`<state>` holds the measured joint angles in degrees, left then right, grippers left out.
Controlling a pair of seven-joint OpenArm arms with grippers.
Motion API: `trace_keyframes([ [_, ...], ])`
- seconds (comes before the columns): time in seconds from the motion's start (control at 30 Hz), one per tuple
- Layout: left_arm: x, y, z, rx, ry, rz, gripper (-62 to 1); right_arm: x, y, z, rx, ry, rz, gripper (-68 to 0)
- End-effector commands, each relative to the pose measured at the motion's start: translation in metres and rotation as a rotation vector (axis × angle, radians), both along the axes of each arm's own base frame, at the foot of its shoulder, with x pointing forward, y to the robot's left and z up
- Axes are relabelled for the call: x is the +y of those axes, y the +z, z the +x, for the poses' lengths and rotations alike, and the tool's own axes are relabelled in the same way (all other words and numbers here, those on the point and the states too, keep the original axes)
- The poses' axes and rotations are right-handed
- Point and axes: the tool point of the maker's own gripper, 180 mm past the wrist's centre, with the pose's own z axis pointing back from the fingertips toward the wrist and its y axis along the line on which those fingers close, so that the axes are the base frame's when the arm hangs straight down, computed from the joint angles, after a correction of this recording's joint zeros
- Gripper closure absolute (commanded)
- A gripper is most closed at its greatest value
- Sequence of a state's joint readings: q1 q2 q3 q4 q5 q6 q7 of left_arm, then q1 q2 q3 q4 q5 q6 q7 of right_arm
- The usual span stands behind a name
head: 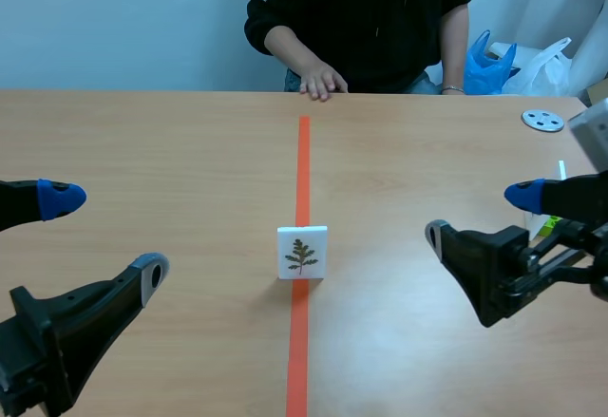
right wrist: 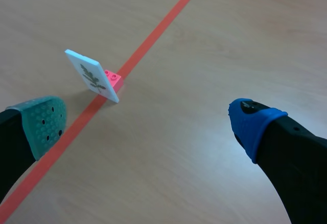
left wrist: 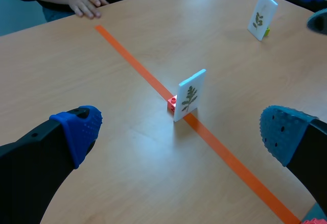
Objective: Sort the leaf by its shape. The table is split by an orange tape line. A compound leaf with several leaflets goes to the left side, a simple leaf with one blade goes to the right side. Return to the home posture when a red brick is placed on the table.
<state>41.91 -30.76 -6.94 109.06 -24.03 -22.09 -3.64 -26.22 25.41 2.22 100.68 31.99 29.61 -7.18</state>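
Black left hand (head: 106,236): fingers spread wide, holding nothing, low over the desk (head: 142,142), well left of the orange tape line (head: 303,170). We would use this one, since the goal lies on its side.
Leaf card (head: 302,252): stands upright right on the tape line, face toward us. Its small red base (left wrist: 172,103) sits just behind it on the line.
Leaf shape: we read several leaflets along one stem, so we judge it compound and bound for the left of the tape line. The print is small, so we hold this loosely.
Grasp: we would bring the fingers over the card's two side edges and close gently, because a thin upright card tips easily. Then we would lift clear and set it down upright, well left of the tape line.
Right hand (head: 481,216): spread and empty, well right of the tape line. We would not bring it in.
Second card (left wrist: 262,16): right of the tape line, near the right hand; not our concern.
Person's hand (head: 321,83): resting at the far end of the tape line; we work short of it.
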Motion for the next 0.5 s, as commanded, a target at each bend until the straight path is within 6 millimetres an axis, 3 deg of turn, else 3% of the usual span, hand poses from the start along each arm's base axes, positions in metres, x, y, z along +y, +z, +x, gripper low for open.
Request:
trace_keyframes([
  [0.0, -0.004, 0.011, 0.001, -0.030, -0.002, -0.025, -62.3, 0.001, 0.004, 0.010, -0.037, 0.011, 0.001, -67.9],
  [0.47, -0.004, 0.011, 0.001, -0.030, -0.002, -0.025, -62.3, 0.057, -0.052, 0.053, -0.057, 0.198, -0.088, -67.9],
])
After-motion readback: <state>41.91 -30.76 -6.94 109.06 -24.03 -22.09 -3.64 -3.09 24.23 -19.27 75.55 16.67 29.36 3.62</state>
